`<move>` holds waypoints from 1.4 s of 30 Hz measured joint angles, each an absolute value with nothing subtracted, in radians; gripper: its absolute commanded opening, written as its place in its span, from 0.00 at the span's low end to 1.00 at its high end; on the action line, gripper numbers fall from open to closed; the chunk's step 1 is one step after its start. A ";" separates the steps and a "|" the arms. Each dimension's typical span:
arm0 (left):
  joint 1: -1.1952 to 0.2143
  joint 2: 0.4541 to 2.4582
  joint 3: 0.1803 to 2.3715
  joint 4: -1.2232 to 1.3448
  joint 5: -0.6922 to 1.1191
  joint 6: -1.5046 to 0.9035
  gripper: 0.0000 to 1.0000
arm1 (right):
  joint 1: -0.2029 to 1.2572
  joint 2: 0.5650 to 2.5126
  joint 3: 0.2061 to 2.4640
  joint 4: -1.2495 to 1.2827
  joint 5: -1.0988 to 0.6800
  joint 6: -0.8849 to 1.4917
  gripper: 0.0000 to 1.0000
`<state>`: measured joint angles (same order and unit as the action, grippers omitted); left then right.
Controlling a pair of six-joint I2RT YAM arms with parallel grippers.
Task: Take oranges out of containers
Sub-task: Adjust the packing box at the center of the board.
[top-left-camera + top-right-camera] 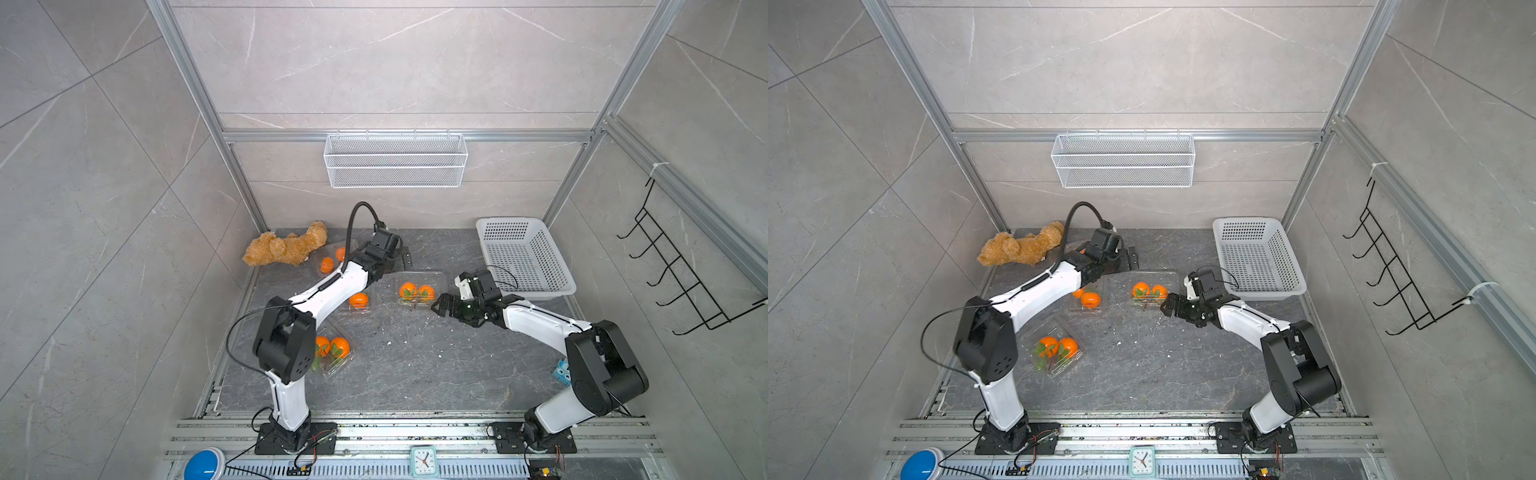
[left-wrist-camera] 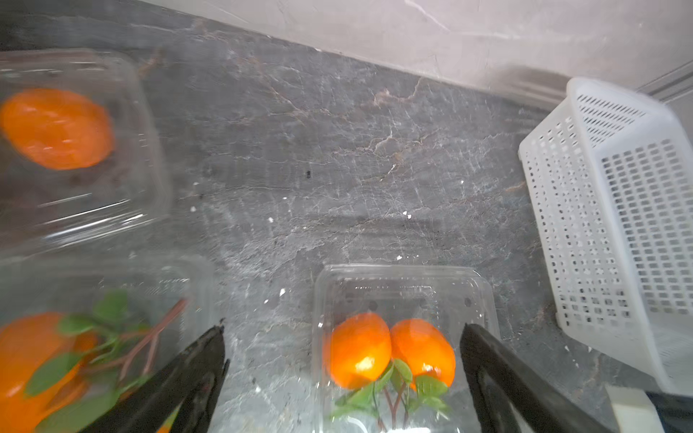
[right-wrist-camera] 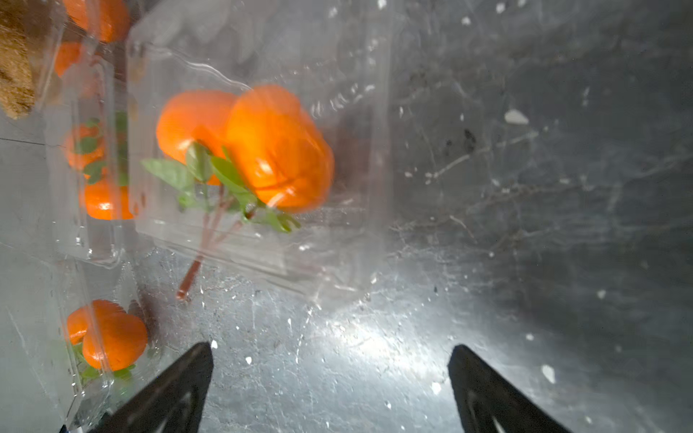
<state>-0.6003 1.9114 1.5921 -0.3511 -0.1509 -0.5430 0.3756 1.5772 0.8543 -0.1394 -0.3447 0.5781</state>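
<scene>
Several clear clamshell containers lie on the dark table, each with oranges inside. The middle container (image 1: 417, 277) holds two leafy oranges (image 1: 408, 289). My left gripper (image 1: 404, 259) hovers open just behind it; in the left wrist view those oranges (image 2: 360, 352) sit between the spread fingers (image 2: 210, 356). My right gripper (image 1: 439, 306) stands open at that container's right front corner, with nothing between its fingers (image 3: 187, 375); the container (image 3: 337, 75) lies ahead of it. Other containers (image 1: 365, 309) lie back left (image 1: 332, 249), under the left forearm and front left (image 1: 338, 365).
A white perforated basket (image 1: 525, 257) stands at the back right, close behind my right wrist. A tan teddy bear (image 1: 286, 247) lies at the back left corner. A wire-mesh basket (image 1: 395, 160) hangs on the back wall. A black hook rack (image 1: 681, 282) hangs on the right wall.
</scene>
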 measured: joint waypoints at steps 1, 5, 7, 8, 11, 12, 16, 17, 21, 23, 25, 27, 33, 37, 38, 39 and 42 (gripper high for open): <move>-0.603 1.967 1.641 -0.361 -0.142 -0.525 0.99 | 0.376 1.578 0.840 -0.117 -0.355 0.593 1.00; -0.605 2.134 1.768 -0.371 -0.068 -0.482 0.99 | 0.376 1.588 0.828 -0.030 -0.394 0.643 1.00; -0.605 2.188 1.810 -0.376 -0.027 -0.471 0.99 | 0.376 1.599 0.828 0.014 -0.410 0.664 1.00; -0.606 2.210 1.826 -0.374 -0.004 -0.469 0.99 | 0.376 1.605 0.828 0.033 -0.416 0.674 1.00; -0.606 2.231 1.835 -0.372 0.044 -0.465 0.99 | 0.376 1.618 0.828 0.072 -0.424 0.690 1.00; -0.606 2.231 1.835 -0.372 0.059 -0.464 0.99 | 0.376 1.624 0.829 0.077 -0.424 0.690 1.00; -0.607 2.231 1.834 -0.363 0.094 -0.465 0.99 | 0.376 1.649 0.846 0.072 -0.415 0.688 1.00; -0.609 2.230 1.828 -0.357 0.101 -0.466 0.99 | 0.376 1.656 0.855 0.066 -0.411 0.685 1.00; -0.618 2.202 1.755 -0.309 0.107 -0.474 0.99 | 0.371 1.666 0.908 0.014 -0.372 0.653 1.00; -0.625 2.178 1.714 -0.289 0.102 -0.477 0.99 | 0.359 1.667 0.929 -0.007 -0.355 0.635 1.00; -0.636 2.146 1.665 -0.274 0.097 -0.491 0.99 | 0.338 1.669 0.942 -0.020 -0.351 0.623 1.00; -0.650 2.110 1.611 -0.259 0.094 -0.515 0.99 | 0.316 1.673 0.946 -0.028 -0.353 0.613 1.00; -0.690 1.988 1.444 -0.229 0.081 -0.587 0.99 | 0.293 1.670 0.939 -0.039 -0.371 0.590 1.00; -0.699 1.907 1.349 -0.231 0.081 -0.624 0.99 | 0.282 1.604 0.874 -0.034 -0.410 0.593 1.00; -0.701 1.890 1.340 -0.241 0.078 -0.630 1.00 | 0.278 1.570 0.852 -0.034 -0.416 0.598 1.00; -0.701 1.878 1.338 -0.255 0.069 -0.634 1.00 | 0.273 1.536 0.832 -0.032 -0.421 0.606 1.00; -0.701 1.846 1.351 -0.301 0.027 -0.636 1.00 | 0.268 1.436 0.764 0.010 -0.434 0.653 1.00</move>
<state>-0.7013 1.8462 1.3510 -0.3008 0.0273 -0.6357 0.2676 1.4364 0.7639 0.0101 -0.4343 0.6533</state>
